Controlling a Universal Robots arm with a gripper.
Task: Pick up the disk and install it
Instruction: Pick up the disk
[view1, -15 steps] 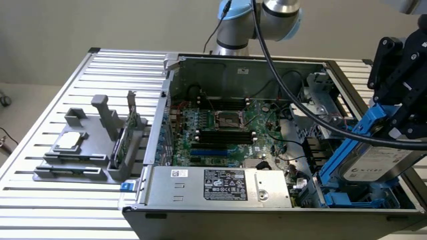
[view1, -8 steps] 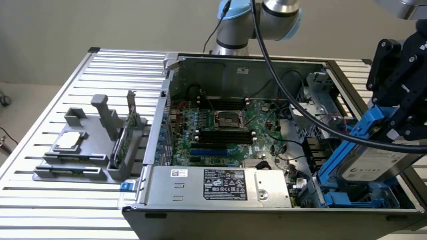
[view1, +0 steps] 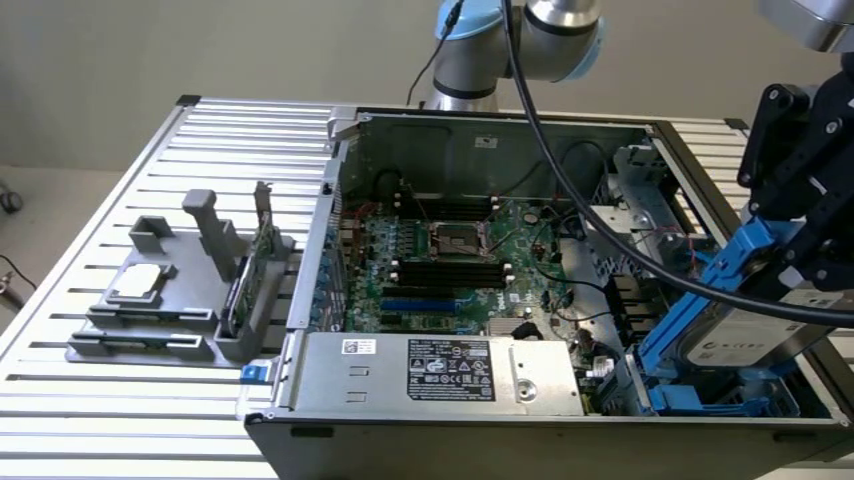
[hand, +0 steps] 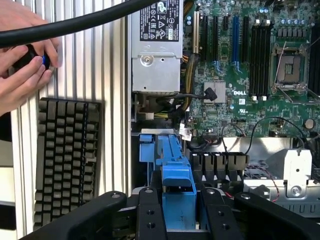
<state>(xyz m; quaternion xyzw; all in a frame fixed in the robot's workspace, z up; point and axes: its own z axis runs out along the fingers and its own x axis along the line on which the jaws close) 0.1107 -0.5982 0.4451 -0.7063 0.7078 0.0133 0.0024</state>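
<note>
- Disk (view1: 747, 338) in blue bracket (hand: 177, 192), tilted, inside case (view1: 400, 425) at its near corner on exterior view's right, lower end by blue bay (view1: 681, 400).
- Gripper (view1: 798, 262) clamped on disk; fingers (hand: 150, 217) either side of bracket.
- Motherboard (view1: 441, 250) flat in open case, power supply (view1: 441, 370) along near wall.
- Grey holder (view1: 160, 310) on slatted table (view1: 80, 400), exterior view's left, with upright green card (view1: 254, 270) and small chip (view1: 140, 285).
- Keyboard (hand: 67, 160) on table beside case, person's hand (hand: 22, 65) near it.
</note>
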